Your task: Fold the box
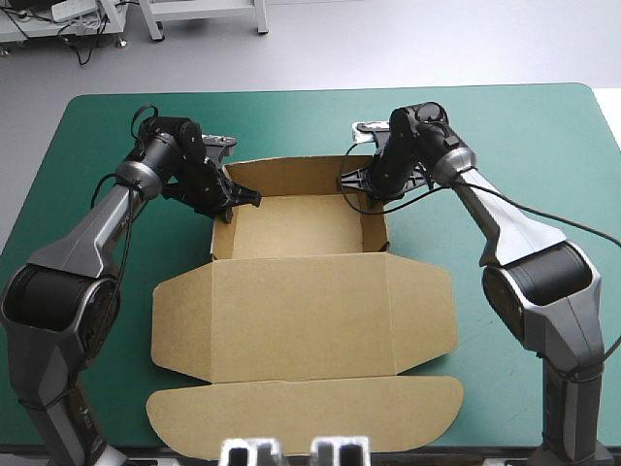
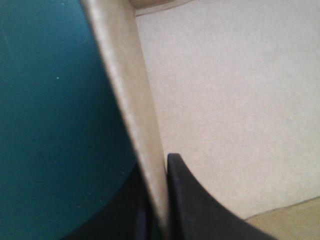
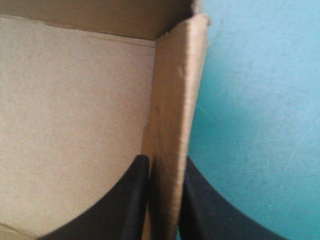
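Closest to the high camera lay the rounded tuck flap (image 1: pixel 306 413) of the brown box (image 1: pixel 291 228), flat on the teal-green tabletop (image 1: pixel 505 126). The broad lid (image 1: pixel 301 311) lay flat beyond it, and the open tray sat toward the far edge. At the tray, the left gripper (image 2: pixel 159 172) was pinched on the left side wall (image 2: pixel 127 95), one black finger inside and one outside. The right gripper (image 3: pixel 165 162) was slightly open around the right side wall (image 3: pixel 172 95). The risk appeared to lie in those walls. If the left gripper let go before its wall was tucked, the board could spring outward. An uneven pull could also drag the tray across the tabletop or crease a wall at the pinch. Only the wrist views showed board between the fingers and the walls standing near upright. Only the high view showed the lid lying open and both arms at the tray together.
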